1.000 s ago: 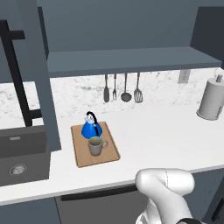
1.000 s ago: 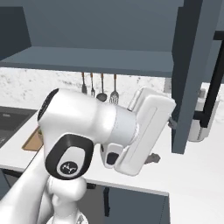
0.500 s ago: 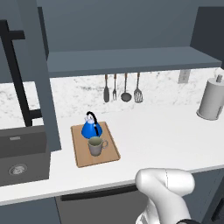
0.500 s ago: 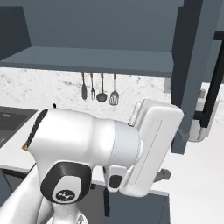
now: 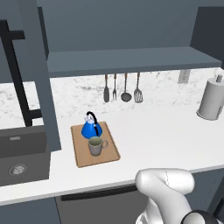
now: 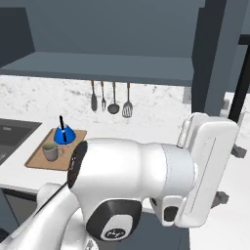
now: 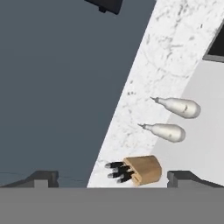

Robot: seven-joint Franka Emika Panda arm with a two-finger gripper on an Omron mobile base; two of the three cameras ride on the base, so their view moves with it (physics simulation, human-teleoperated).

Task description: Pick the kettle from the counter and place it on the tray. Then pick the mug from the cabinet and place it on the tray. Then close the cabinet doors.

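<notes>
The small bright blue cone-shaped kettle with its black arched handle (image 5: 92,127) stands upright on the far end of the flat light-brown wooden tray (image 5: 83,156), and the small grey-beige mug with an olive inside (image 5: 96,145) sits on that same tray just in front of the kettle, handle turned away from the dark sink (image 5: 19,153) that lies beside the tray in the wide white countertop (image 5: 166,135). Both carried items look delivered, so by my judgement the step in hand is closing the tall slate-blue cabinet doors. One door panel (image 5: 41,74) stands open edge-on above the tray's sink side, its long black bar handle (image 5: 17,78) facing outward; the other door panel (image 6: 215,53) stands open well to the far side of the tray, with its own black bar handle (image 6: 240,83) just beyond it. The gripper (image 7: 112,177) has its two dark finger tips spread wide with nothing between them, and the hand is rolled, looking along that farther door's flat face toward the marble backsplash, where a wooden knife block (image 7: 140,169) and two pale shakers (image 7: 168,119) stand on the countertop. To close well, I would lay the open fingers or the hand's side flat against the outer face of the door near its free edge, far from the hinge, and sweep it in a steady arc toward the cabinet shelf (image 6: 97,66), keeping the wrist clear of the bar handle. Pushing too near the hinge risks slipping off.
</notes>
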